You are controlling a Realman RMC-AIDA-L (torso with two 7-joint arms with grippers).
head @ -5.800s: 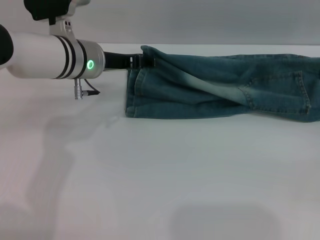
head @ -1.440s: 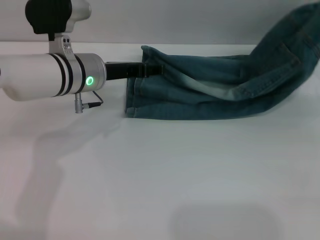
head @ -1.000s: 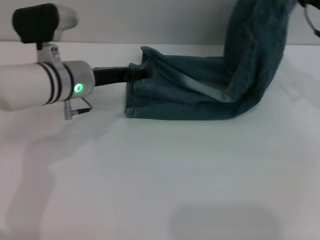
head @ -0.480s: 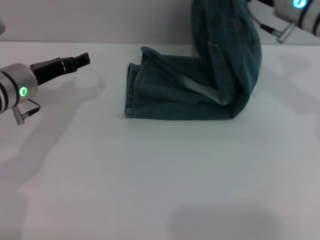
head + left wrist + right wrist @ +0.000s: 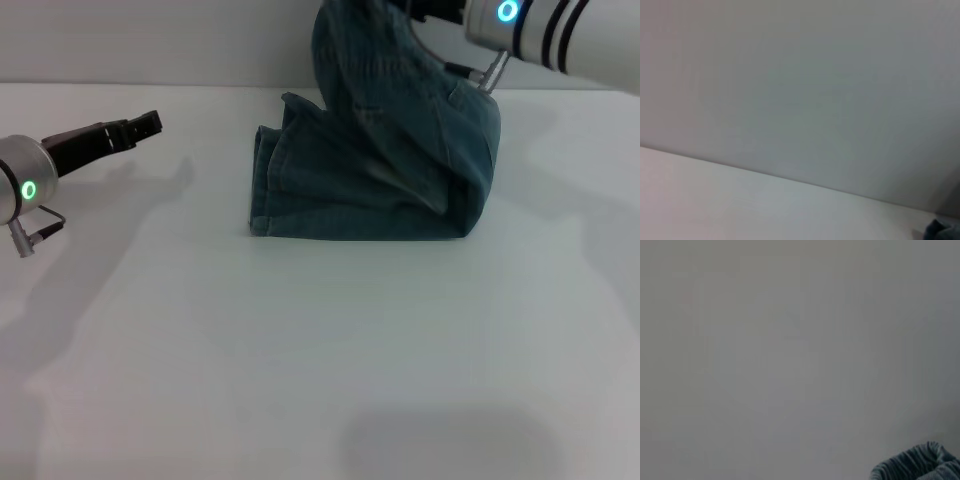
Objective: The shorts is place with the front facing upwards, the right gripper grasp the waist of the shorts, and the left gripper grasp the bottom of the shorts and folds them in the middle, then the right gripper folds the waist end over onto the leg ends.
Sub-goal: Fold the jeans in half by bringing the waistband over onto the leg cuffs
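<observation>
Shorts [image 5: 380, 170] hang by the waist from the right gripper [image 5: 420, 8] (clamped); left gripper [image 5: 150, 123] closed, empty, well apart.

Faded denim shorts [image 5: 380, 160] on seemingly matt table [image 5: 320, 350].

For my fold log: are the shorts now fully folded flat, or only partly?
Only partly: the shorts have their waist end lifted by the right gripper, above the leg ends.
</observation>
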